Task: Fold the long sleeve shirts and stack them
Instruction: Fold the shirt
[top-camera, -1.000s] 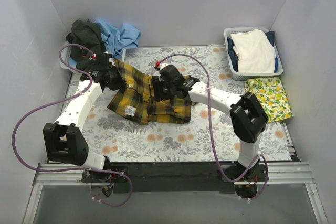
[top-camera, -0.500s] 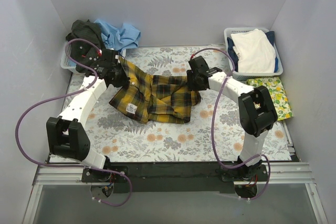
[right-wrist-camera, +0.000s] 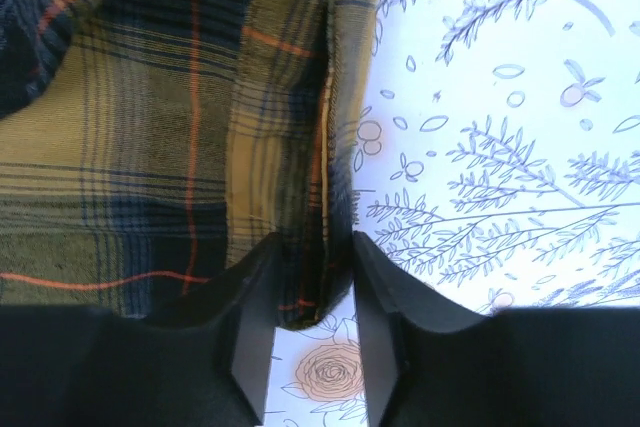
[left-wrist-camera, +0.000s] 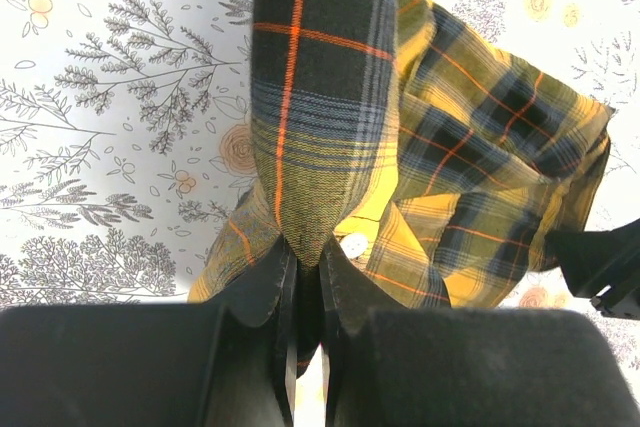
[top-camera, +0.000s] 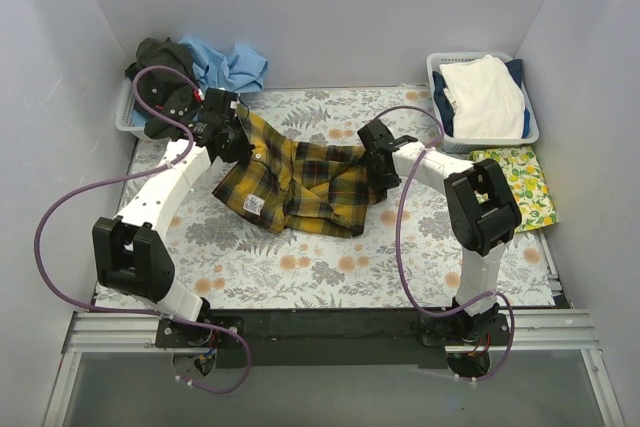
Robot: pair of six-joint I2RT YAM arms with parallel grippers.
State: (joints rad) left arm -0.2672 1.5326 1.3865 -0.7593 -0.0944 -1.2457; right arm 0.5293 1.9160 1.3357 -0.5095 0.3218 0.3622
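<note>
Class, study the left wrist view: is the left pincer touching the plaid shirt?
Touching. The left wrist view shows the left pincer shut, with a fold of the plaid shirt pinched between its jaws.

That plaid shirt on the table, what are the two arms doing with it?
The left gripper is clamped on one end of the yellow plaid shirt, holding it up off the flowered table cover. The right gripper has the opposite edge between its fingers, though a firm pinch isn't clear. The shirt is rumpled, not yet folded.
</note>
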